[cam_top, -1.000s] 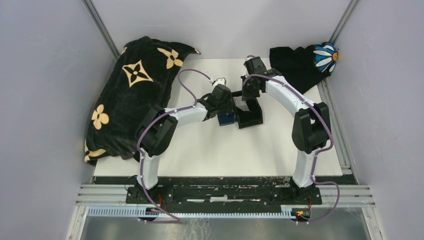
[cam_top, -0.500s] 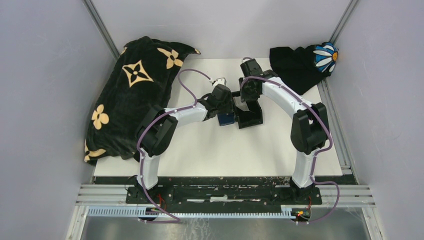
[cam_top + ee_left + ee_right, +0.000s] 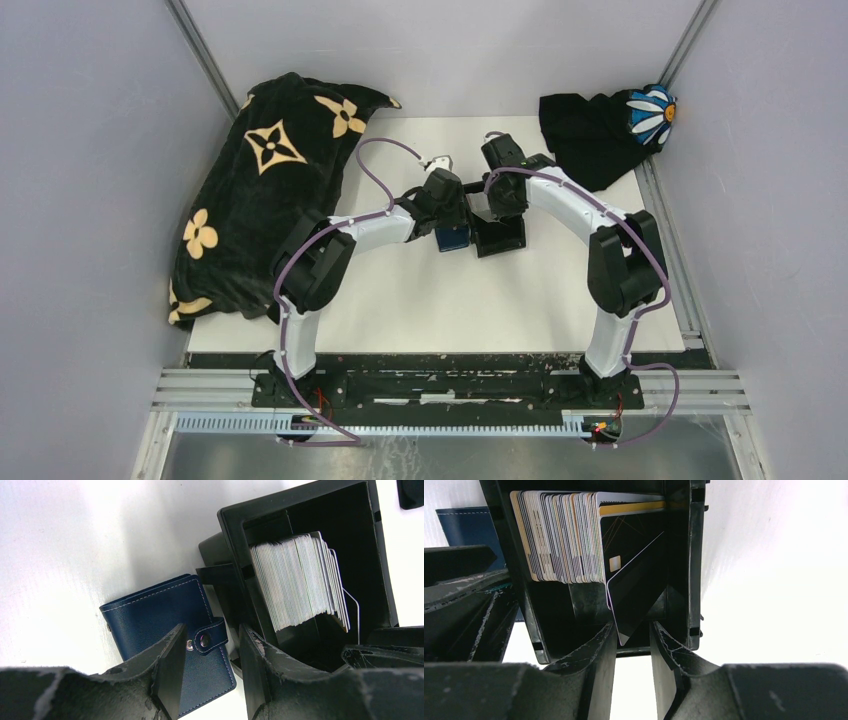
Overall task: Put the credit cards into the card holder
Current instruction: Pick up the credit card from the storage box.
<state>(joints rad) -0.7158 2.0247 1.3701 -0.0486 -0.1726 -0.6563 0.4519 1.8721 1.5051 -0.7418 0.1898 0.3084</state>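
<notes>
Obs: right gripper, jaws parted, straddles the low corner of a tilted dark credit card in the black tray, midway between the counter's side edges; card holder lies folded but unsnapped just beside the tray's left side, beneath the released left gripper.

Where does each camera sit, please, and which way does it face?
Top: above and behind, facing down at the table; left arm and right arm show.
Left wrist: on the left arm, facing down at the wallet; left claw shows.
Right wrist: on the right arm, facing the cards; right claw shows.
Both wrist views share the tray.
</notes>
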